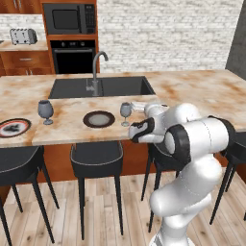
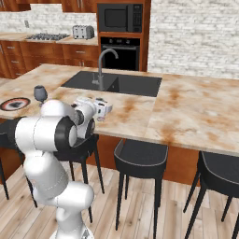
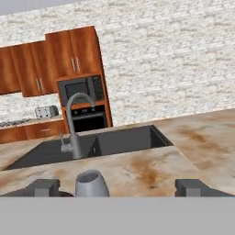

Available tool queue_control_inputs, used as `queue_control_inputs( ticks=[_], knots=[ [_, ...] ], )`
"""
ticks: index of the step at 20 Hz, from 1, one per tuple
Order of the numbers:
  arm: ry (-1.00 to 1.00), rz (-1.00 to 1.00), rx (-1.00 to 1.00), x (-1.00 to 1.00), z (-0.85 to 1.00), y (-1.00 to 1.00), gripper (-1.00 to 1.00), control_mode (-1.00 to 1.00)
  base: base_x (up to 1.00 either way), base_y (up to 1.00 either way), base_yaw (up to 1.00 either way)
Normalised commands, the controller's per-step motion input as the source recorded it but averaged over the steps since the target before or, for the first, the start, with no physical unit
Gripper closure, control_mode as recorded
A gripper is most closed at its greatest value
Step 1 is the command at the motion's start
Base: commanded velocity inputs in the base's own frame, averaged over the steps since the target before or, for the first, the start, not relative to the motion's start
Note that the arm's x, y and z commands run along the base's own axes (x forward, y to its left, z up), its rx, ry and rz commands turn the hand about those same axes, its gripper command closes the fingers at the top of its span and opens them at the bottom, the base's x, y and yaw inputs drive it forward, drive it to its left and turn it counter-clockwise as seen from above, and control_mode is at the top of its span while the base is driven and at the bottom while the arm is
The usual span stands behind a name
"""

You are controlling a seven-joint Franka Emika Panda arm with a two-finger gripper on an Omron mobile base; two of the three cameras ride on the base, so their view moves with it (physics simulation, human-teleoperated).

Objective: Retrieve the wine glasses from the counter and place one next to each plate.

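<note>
With the hand (image 3: pixel 117 188) fully open and empty around the wine glass (image 1: pixel 126 112) standing just right of the grey plate (image 1: pixel 99 119) on the table (image 1: pixel 67 117), a sideways withdrawal could topple it.

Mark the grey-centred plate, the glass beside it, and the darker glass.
round dark-rimmed grey-centred plate (image 1: pixel 99 119), left base view, centre
small smoky stemmed glass (image 1: pixel 126 110), left base view, bowl
larger darker smoky stemmed glass (image 1: pixel 45 109), left base view, bowl

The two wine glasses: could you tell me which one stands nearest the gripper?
The smaller wine glass, right of the grey plate; the darker glass stands far left.
</note>
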Motion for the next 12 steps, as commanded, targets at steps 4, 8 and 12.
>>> queue_control_inputs(
  ticks=[4, 8, 12],
  knots=[
    [0.01, -0.20, 0.37, -1.00, 1.00, -0.43, -1.00, -1.00, 0.00, 0.00, 0.00],
    [0.09, -0.13, 0.34, -1.00, 1.00, -0.46, -1.00, -1.00, 0.00, 0.00, 0.00],
    [0.21, -0.09, 0.35, -1.00, 1.00, -0.37, -1.00, -1.00, 0.00, 0.00, 0.00]
  ],
)
